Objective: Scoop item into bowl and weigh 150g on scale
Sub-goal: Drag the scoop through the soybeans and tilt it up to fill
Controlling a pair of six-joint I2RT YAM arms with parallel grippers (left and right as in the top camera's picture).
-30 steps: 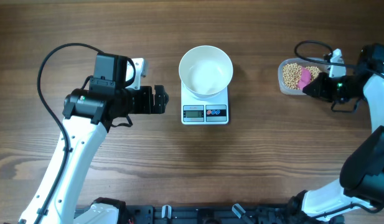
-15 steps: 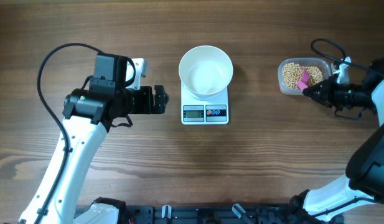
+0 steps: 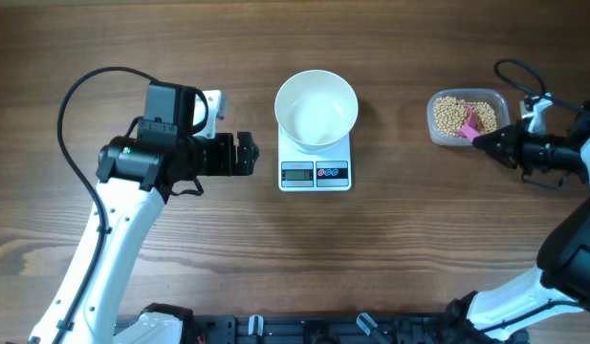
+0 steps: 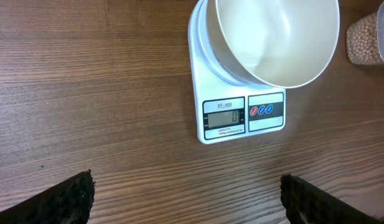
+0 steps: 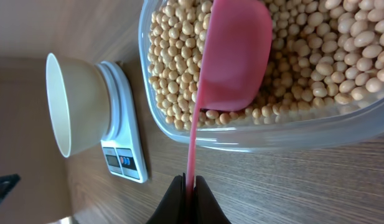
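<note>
- The right fingers [image 5: 177,200] are seen nearest in the right wrist view, pressed narrow on the end of a thin pink scoop [image 5: 232,56] handle, with no gap visible beyond the handle itself.
- The scoop's cup is laid over the beans [image 5: 173,81] inside a clear tub [image 5: 272,134] at the right of the tabletop [image 3: 419,248]. Whether any beans are carried in the cup cannot be made out.
- The beans are judged small, hard and smooth. They are likely to roll and bounce if tipped fast, so they are better lifted by the scoop than pinched.
- The handle is judged stiff but slim. A hold at its far end may let a loaded cup twist, so a level carry is advised.
- Further off, the bowl [image 3: 316,107] is set on the scale [image 3: 315,173] at the middle of the tabletop, well apart from the tub. It looks empty, and 0 is shown on the display [image 4: 224,117].
- The bowl is judged rigid and merely resting on the scale, so it could be nudged by a knock.
- Farthest away, the left fingers [image 4: 61,198] are spread wide and hold nothing, to the left of the scale.
- The tub's far end is cut off in the wrist view, the depth of the beans is hidden, and the scale's platform is covered by the bowl. Only the tips of the left fingers are shown in their own view.
</note>
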